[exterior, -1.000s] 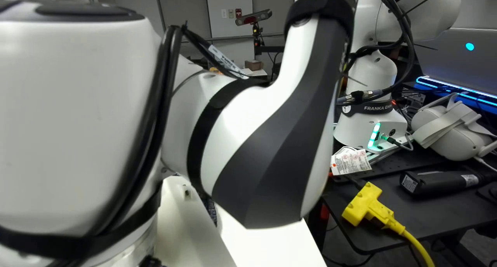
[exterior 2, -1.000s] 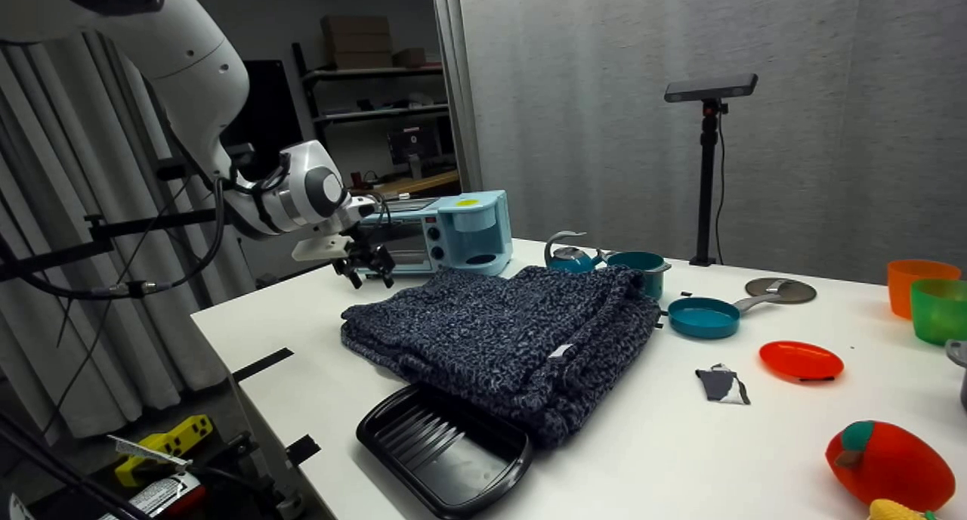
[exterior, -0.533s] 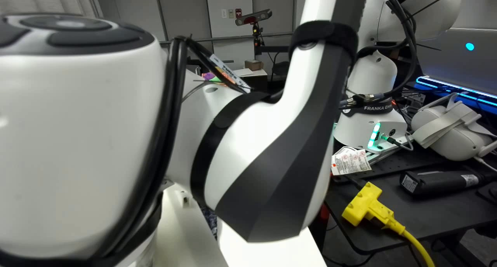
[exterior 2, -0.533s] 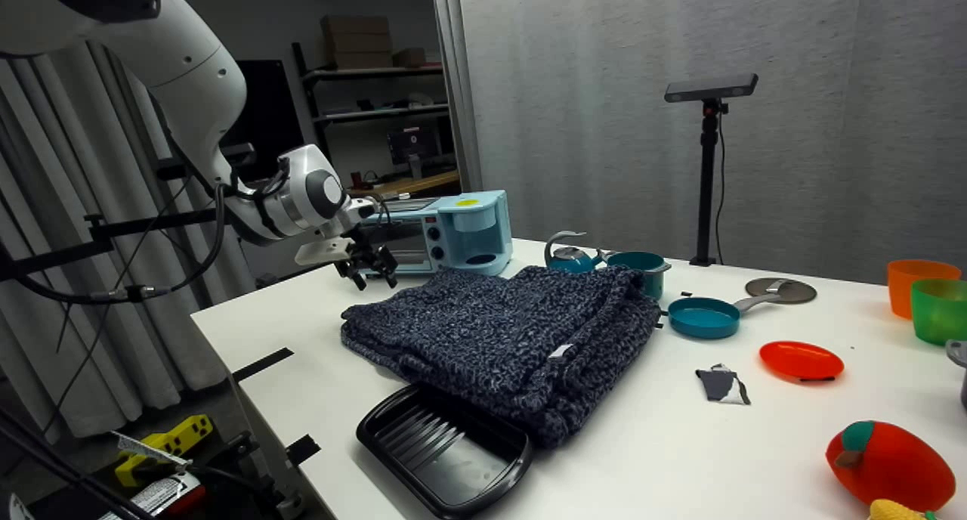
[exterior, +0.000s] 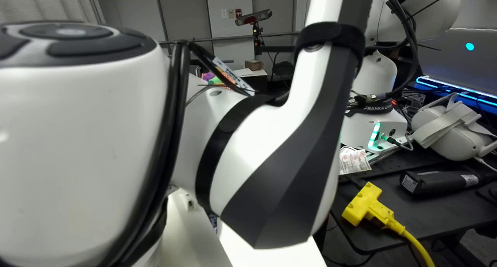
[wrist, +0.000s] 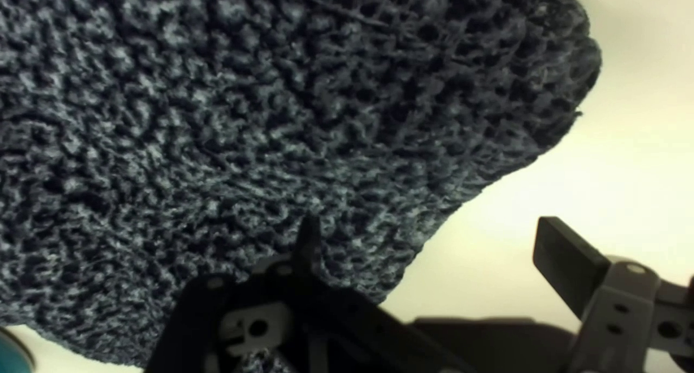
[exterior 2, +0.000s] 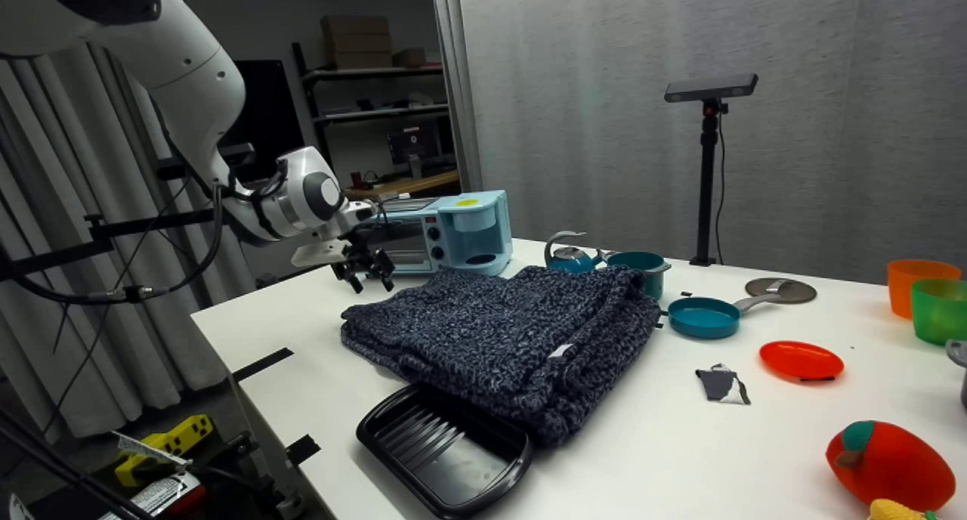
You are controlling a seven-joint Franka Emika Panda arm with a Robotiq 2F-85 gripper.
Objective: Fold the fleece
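The fleece is located at the centre of the frame in an exterior view, lying on the counter as a thick slab. Layered edges along its right side suggest that folding is partly done. A black ribbed tray sits against its lower edge.

End effector: fingers spread wide, nothing held. In an exterior view it hangs left of centre, just beside the upper-left edge of the fleece, which extends from it toward the right and lower right; foreshortening leaves the long axis undetermined.

Governing relation: in the wrist view the cloth edge runs diagonally from upper right to lower centre, passing between the fingers, one over cloth, its opposite over the counter. Height above the cloth cannot be told. Assessment: the next move calls for descending astride this edge; catching only the top layer is a risk
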